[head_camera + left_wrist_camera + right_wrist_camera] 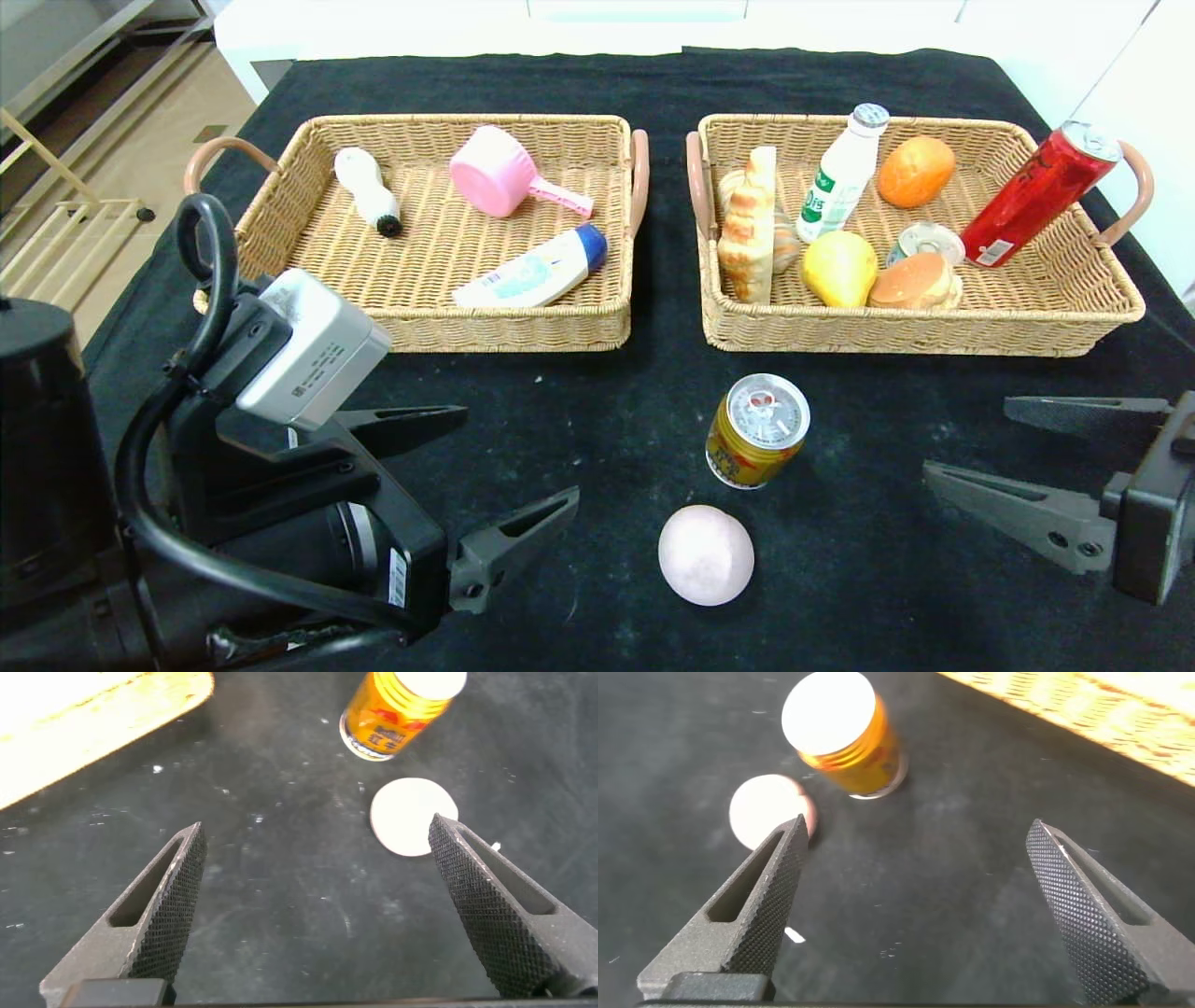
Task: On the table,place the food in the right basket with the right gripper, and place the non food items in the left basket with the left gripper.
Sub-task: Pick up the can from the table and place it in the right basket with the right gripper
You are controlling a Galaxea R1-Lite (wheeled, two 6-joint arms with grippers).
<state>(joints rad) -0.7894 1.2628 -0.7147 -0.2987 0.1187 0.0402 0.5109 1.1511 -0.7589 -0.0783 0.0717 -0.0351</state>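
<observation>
**Gold tin and pale ball left on the black cloth**

Black cloth covers the table, and from my head I see two things left outside the wicker. A gold can stands upright in front of the right basket, with a pale pink ball just nearer to me. The can has a silver pull-tab top and red markings on its yellow wall; it reads as a drink, so I judge it mine for the right side. The ball is smooth, matte and plain. I cannot tell whether it is food. The left basket holds a brush, a pink scoop and a lotion tube; the right one holds bread, fruit, a bottle and cans. My left gripper hangs low over the cloth with its jaws spread wide, empty. My right gripper is likewise wide apart and empty, pointing inward toward the can.

From my left wrist, both textured fingers frame bare cloth; the ball shows beside one tip, the can beyond it.

From my right wrist, the can and ball lie ahead, off toward one finger, so I judge I need to swing over before closing.
</observation>
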